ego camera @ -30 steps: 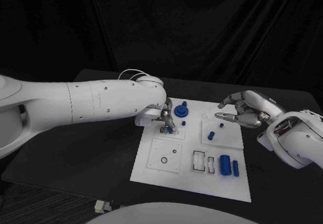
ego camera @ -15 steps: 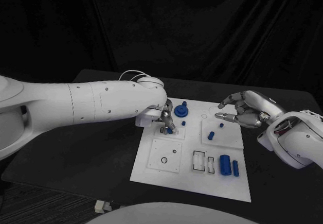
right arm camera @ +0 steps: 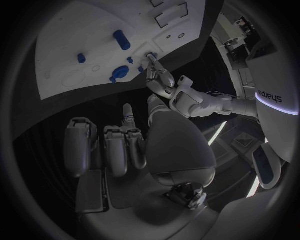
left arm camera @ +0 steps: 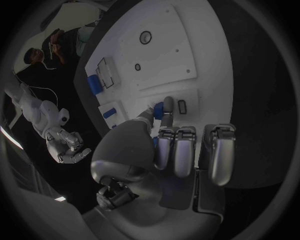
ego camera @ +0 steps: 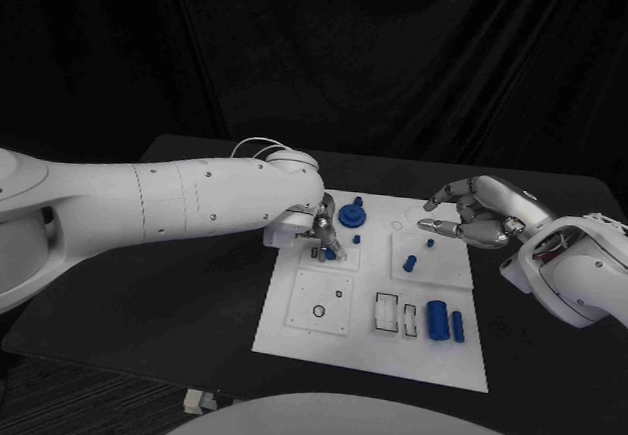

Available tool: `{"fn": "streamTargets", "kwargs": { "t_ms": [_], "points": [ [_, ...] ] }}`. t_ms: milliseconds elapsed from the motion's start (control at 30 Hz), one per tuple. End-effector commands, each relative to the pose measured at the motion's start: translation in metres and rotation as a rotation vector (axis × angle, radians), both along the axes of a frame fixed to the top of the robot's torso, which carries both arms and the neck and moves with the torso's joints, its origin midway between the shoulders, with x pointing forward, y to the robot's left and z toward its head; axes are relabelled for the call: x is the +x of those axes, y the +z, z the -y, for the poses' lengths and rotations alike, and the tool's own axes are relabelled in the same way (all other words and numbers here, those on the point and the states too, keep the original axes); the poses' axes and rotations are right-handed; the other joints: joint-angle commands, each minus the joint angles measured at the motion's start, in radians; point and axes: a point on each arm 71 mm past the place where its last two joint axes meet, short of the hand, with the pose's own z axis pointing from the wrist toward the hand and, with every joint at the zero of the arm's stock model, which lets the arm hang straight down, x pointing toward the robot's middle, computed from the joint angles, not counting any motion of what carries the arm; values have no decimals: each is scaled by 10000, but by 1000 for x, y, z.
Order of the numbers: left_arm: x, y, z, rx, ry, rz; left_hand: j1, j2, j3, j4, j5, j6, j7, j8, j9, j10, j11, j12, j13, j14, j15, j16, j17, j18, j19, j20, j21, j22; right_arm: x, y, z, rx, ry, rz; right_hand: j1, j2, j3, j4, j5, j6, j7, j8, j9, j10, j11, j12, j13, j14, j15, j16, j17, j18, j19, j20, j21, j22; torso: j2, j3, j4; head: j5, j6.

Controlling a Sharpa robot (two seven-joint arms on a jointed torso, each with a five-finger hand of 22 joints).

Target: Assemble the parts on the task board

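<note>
On the black table point(ego camera: 163, 307) lay the white task board point(ego camera: 370, 352). The left robot hand point(ego camera: 318, 230) reached over the board's far left part, and between thumb and a fingertip it pinched a small blue part point(left arm camera: 159, 108) right at the board's surface, beside a small rectangular slot point(left arm camera: 182, 106); its other fingers point(left arm camera: 215, 150) were curled in. Just beyond that hand stood a round blue part point(ego camera: 352, 215) on the board. The right robot hand point(ego camera: 476, 217) hovered above the board's far right corner, its fingers loosely apart and holding nothing. A short blue peg point(ego camera: 411, 263) stood in the board's right middle panel, and two longer blue parts point(ego camera: 446, 322) lay side by side nearer the robot, next to empty rectangular slots point(ego camera: 388, 312).
</note>
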Motion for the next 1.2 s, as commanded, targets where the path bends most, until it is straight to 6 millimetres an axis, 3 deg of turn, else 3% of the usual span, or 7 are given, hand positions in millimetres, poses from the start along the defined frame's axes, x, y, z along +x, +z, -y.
{"fn": "streamTargets", "kwargs": {
  "t_ms": [33, 567, 1200],
  "points": [
    [-3, -3, 1, 4, -110, -194, -75, -4, -16, 74, -52, -67, 15, -66, 6, 1041, 57, 38, 2631, 1021, 48, 27, 2635, -83, 427, 53, -39, 1909, 0, -1, 1, -82, -99, -64, 111, 10, 22, -35, 51, 24, 10, -40, -12, 1026, 65, 35, 2634, 1048, 65, 30, 2635, 145, 120, 66, -36, 2015, -3, -1, 0, 2, -1],
    [-3, -4, 2, -86, -87, -147, -4, -59, 94, 28, 49, -90, 6, -95, 38, 1041, 53, 38, 2631, 1021, 50, 27, 2635, -82, 425, 61, -46, 1910, 0, -1, 1, -97, -115, -89, 110, 13, 16, -29, 50, 26, 10, -42, -15, 1026, 66, 35, 2634, 1048, 65, 30, 2635, 147, 117, 66, -44, 2013, -3, 0, 1, 1, -1],
    [0, -4, 3, -230, 13, 3, -122, -114, 92, 123, -63, -113, 37, -122, 59, 1041, 73, 38, 2631, 1021, 59, 27, 2635, -79, 418, 67, -56, 1903, 0, -2, 1, -104, -118, -95, 110, 13, 16, -29, 50, 26, 10, -42, -15, 1026, 66, 35, 2634, 1048, 65, 30, 2635, 147, 117, 66, -44, 2013, -4, -3, -2, 12, -1]
  ]
}}
